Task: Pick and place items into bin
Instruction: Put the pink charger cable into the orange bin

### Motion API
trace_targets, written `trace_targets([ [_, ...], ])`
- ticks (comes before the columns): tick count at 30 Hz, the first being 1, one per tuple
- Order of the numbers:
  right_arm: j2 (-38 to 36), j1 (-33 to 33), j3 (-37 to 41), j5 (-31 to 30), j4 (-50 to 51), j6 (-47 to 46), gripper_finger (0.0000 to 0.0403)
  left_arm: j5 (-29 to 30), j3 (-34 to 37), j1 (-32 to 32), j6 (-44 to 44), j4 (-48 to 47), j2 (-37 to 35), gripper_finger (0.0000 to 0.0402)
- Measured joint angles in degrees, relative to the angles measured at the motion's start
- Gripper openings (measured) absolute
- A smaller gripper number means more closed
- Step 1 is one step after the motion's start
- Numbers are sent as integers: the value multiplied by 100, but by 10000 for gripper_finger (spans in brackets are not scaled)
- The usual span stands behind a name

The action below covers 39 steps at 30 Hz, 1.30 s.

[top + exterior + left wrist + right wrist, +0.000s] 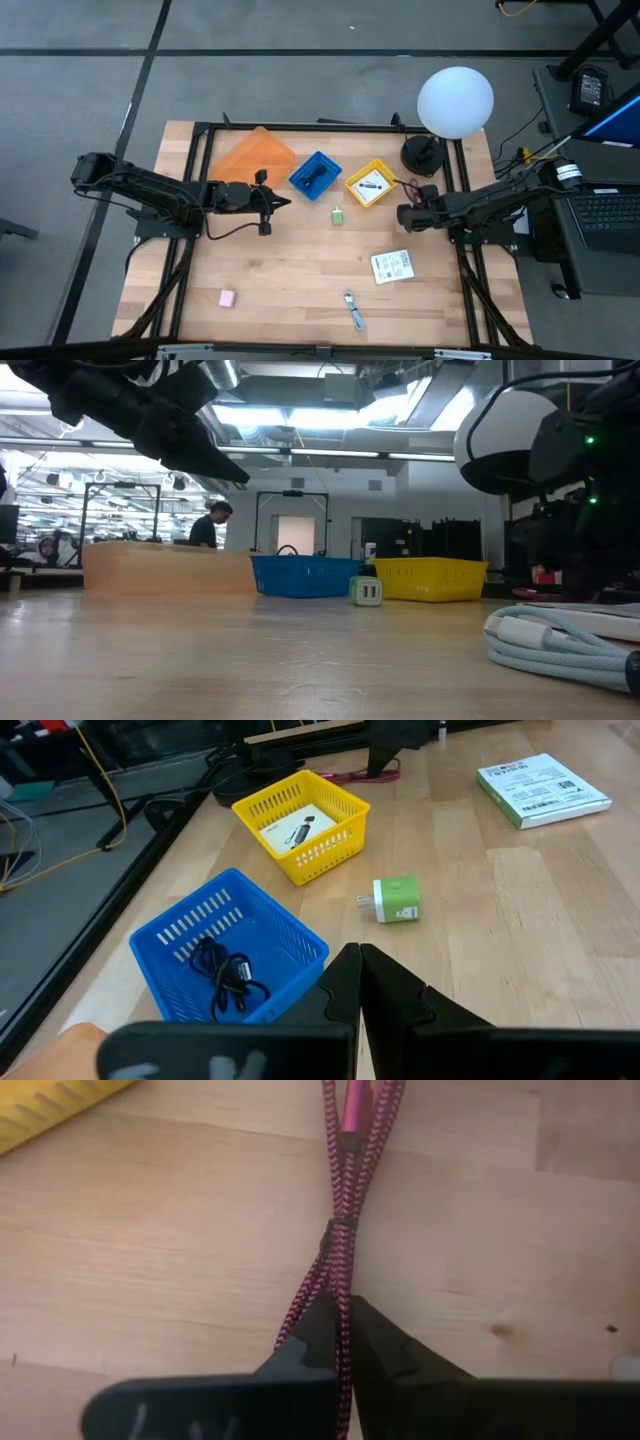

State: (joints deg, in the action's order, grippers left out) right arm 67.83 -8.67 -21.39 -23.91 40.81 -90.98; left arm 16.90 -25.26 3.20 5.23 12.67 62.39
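Observation:
My right gripper [401, 215] [340, 1308] is low over the table's right part, shut on the red braided cord [411, 187], which runs from it toward the yellow bin [370, 183]. That bin holds a white card [292, 829]. My left gripper [283, 203] [360, 960] is shut and empty, raised beside the blue bin [315, 173], where the black coiled cable [225, 972] lies. The green piece [338, 215], white printed packet [392, 266], pink block [227, 298] and pale blue coiled cable lie loose on the table. My right gripper pinches the red cord's doubled strands [338, 1270] between its two fingers. The fingers lie along the cord, coming low from the table's right side. Ahead of the fingers the cord rests on the wood, its strands bound together at a small tie [341, 1222].
An orange bin [252, 155] sits at the far left beside the blue one. A white globe lamp [456, 100] on a black base stands at the far right corner. A pale coiled cable [560, 640] lies close to the low camera. A black frame rail [300, 127] edges the table.

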Motion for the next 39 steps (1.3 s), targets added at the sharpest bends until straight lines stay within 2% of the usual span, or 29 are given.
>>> trace_targets([
  [10, -39, -304, -403, 354, 404, 131, 0, -2, 0, 0, 2, -4, 0, 4],
  [15, -41, -520, -797, 203, 717, 131, 0, -2, 0, 17, 1, -22, 0, 4],
  [20, -44, -785, -1415, 97, 1642, 68, 0, -2, 0, 17, -7, -22, 0, 4],
  [26, -50, -1088, -2216, -629, 2565, -12, 0, -2, 0, 17, -7, -27, 0, 4],
  [31, -52, -1379, -2446, -1268, 2322, 353, 0, -3, -4, 17, -13, -100, 0, 4],
  [34, -55, -1495, -2397, -1501, 1646, 810, 0, -56, -4, 17, -62, -182, 0, 4],
  [39, -52, -1615, -2184, -1611, 207, 2251, 0, -72, -4, 22, -92, -228, 0, 4],
])
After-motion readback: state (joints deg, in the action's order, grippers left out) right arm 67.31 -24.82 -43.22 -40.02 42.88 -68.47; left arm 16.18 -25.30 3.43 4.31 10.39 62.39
